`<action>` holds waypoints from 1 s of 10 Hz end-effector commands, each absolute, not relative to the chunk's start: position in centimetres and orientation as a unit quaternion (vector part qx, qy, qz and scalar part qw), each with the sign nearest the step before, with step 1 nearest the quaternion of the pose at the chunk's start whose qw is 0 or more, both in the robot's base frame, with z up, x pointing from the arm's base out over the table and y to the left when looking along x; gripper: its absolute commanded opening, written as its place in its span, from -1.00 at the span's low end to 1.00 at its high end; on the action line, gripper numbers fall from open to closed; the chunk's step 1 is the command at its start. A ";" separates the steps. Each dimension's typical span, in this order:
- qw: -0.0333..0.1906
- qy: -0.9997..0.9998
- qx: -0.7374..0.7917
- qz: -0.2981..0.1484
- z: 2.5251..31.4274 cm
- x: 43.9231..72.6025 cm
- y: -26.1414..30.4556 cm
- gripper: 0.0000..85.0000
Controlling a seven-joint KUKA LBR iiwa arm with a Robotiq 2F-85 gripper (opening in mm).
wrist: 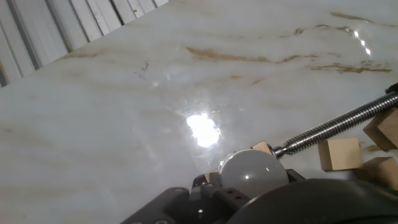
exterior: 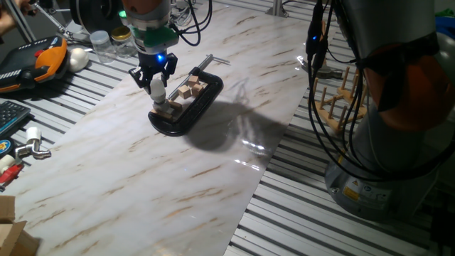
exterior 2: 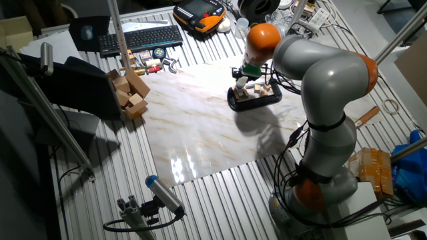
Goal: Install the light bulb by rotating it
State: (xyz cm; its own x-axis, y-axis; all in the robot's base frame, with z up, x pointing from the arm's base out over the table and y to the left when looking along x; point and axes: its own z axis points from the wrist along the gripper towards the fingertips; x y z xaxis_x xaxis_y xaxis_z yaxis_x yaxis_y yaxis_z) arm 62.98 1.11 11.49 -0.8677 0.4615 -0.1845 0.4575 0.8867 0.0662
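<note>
The light bulb (exterior: 157,89), small, white and frosted, stands upright over the near end of a black clamp (exterior: 190,108) that holds several small wooden blocks (exterior: 192,89). My gripper (exterior: 154,80) comes straight down on the bulb, its black fingers closed around the bulb's upper part. From the other fixed view, the gripper (exterior 2: 241,75) and bulb (exterior 2: 240,84) sit at the left end of the clamp (exterior 2: 257,100). The hand view shows the bulb's dome (wrist: 252,174) at the bottom centre, beside the clamp's threaded screw (wrist: 339,126). The bulb's base is hidden.
A wooden peg rack (exterior: 340,99) stands off the marble board's right edge. An orange-black handset (exterior: 44,60), a larger white egg-shaped ball (exterior: 77,58) and clear jars (exterior: 101,44) lie at the far left. Loose wooden blocks (exterior 2: 130,95) and a keyboard (exterior 2: 140,38) are beyond the board.
</note>
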 end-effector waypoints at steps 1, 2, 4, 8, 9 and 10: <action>0.099 0.965 0.244 0.011 11.5 63.0 1.2 -1.00; 0.098 0.962 0.254 0.012 11.5 63.0 1.1 -1.00; 0.098 0.958 0.270 0.013 11.5 63.0 1.1 -1.00; 0.101 0.947 0.305 0.008 11.5 63.0 1.1 -1.00; 0.100 0.945 0.310 0.008 11.5 63.0 1.1 -1.00; 0.099 0.943 0.316 0.009 11.5 63.0 1.1 -1.00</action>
State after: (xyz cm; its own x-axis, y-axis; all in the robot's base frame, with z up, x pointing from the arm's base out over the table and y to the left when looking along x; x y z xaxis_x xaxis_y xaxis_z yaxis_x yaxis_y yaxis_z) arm 62.99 1.13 11.48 -0.7795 0.5996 -0.1813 0.5961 0.7989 0.0795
